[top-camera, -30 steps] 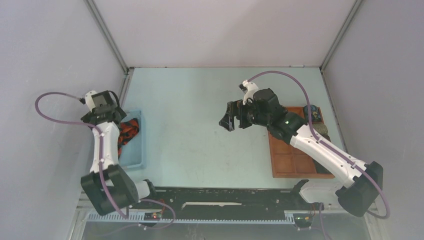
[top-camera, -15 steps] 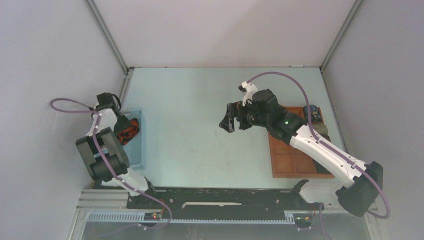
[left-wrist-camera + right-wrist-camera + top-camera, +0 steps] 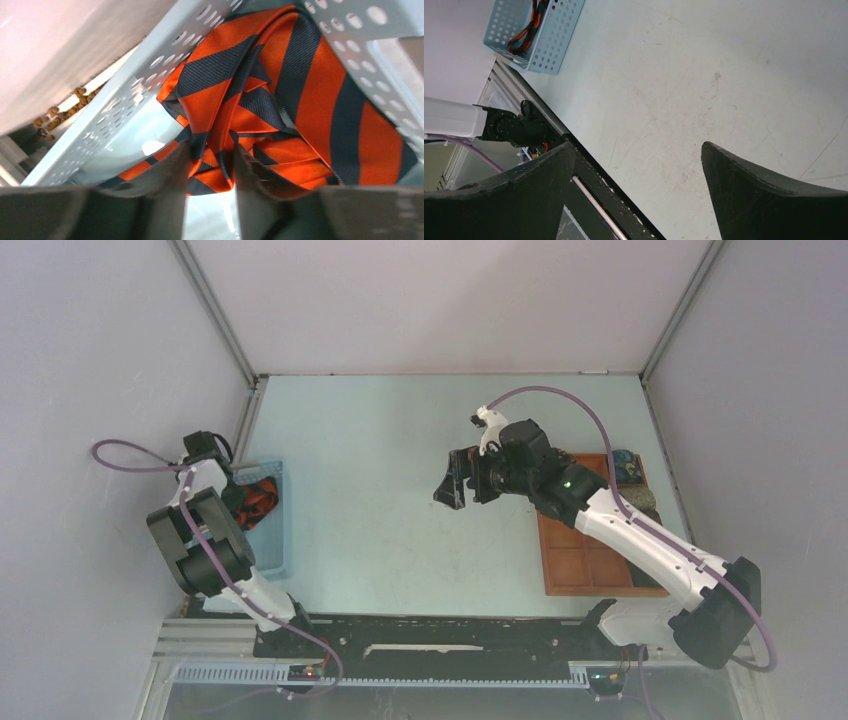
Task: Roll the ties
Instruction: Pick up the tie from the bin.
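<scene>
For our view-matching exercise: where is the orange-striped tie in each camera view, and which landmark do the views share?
Top external: striped tie, far left, inside the basket.
Left wrist: tie fills the centre.
Right wrist: tie at top left, small.
Shared landmark: the perforated blue basket.

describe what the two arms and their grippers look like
Both have white links and black joint housings, the left arm and the right arm alike. A purple cable loops along each. A small green light glows on the right arm. The left gripper has dark, rough-looking fingers; the right gripper has black, tapered ones.
</scene>
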Available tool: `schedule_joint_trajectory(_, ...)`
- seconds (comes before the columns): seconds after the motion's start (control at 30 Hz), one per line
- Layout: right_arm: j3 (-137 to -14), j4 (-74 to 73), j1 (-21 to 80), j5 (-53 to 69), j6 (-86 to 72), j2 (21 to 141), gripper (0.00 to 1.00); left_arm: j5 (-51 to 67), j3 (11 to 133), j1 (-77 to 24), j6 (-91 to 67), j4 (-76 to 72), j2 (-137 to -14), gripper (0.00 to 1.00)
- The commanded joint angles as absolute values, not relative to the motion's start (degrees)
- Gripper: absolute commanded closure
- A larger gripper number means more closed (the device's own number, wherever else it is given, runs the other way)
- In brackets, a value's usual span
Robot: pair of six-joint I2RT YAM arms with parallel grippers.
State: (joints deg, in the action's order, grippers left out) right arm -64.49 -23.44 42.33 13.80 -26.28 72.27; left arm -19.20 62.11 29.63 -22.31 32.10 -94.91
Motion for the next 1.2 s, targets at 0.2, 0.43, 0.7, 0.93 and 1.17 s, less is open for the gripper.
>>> schedule_joint_trajectory(0.2,-64.73,-21.82,42.61,16.20,-26.59,71.55,0.03,-18.85,63.66,30.59,-21.35,32.31,-95.42,0.92)
schedule_joint_trajectory(0.43,-66.92,-22.17,40.73,14.89,-30.65,66.92,0.04,-19.30,63.81,30.01,-21.91,35.52,-85.33,1.00)
schedule_joint_trajectory(0.7,-75.91,-25.13,40.43,6.71,-44.99,60.51,0.01,-20.98,66.93,19.47,-21.40,39.86,-75.14,1.00)
schedule_joint_trajectory(0.93,-82.54,-27.71,36.01,6.96,-59.93,57.29,0.00,-21.84,76.83,8.38,-21.53,45.64,-74.52,1.00)
schedule_joint_trajectory(1.17,-93.22,-32.01,28.36,14.71,-62.37,61.82,0.00,-19.87,98.27,-6.06,-20.89,53.13,-83.68,1.00)
